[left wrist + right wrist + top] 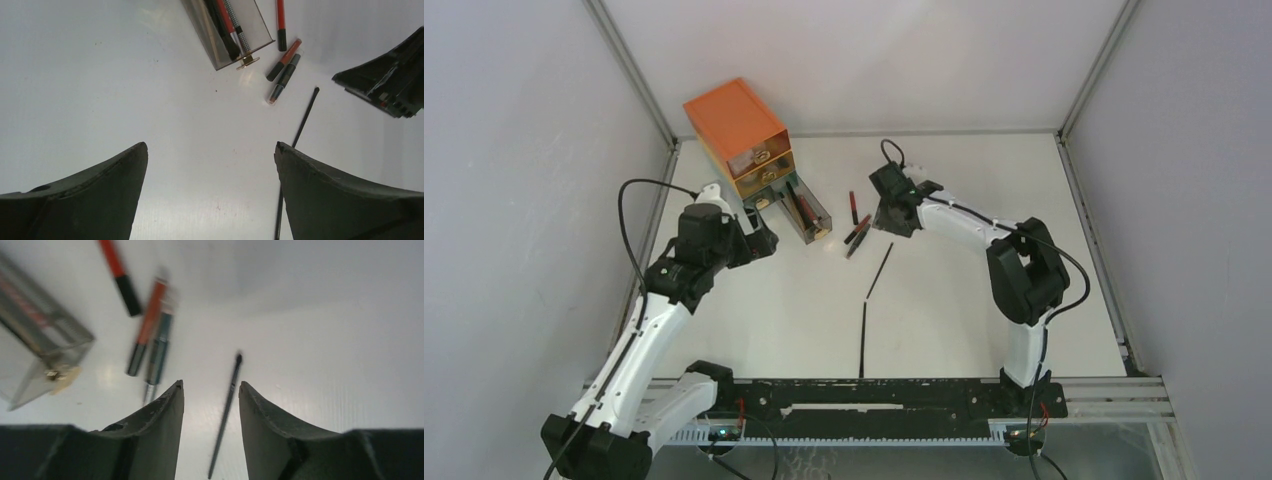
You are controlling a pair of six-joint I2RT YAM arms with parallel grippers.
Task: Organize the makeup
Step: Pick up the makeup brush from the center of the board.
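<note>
The makeup lies on the white table near a clear pulled-out drawer (799, 212) that holds red and black pencils (230, 25). Loose on the table are a red pencil (852, 207), a red-and-black pencil (861, 229) and a dark pencil (855, 244). They also show in the right wrist view as the red pencil (120, 277), the red-and-black pencil (146, 327) and the dark pencil (159, 352). Two thin black brushes (880, 270) (863, 340) lie nearer. My right gripper (886, 222) (210, 385) is open above the upper brush (227, 405), empty. My left gripper (767, 240) (211, 145) is wide open and empty, beside the drawer.
The orange three-drawer box (736, 130) stands at the back left against the frame post. Grey walls close in both sides. The right gripper's body (387, 82) shows in the left wrist view, right of the pencils.
</note>
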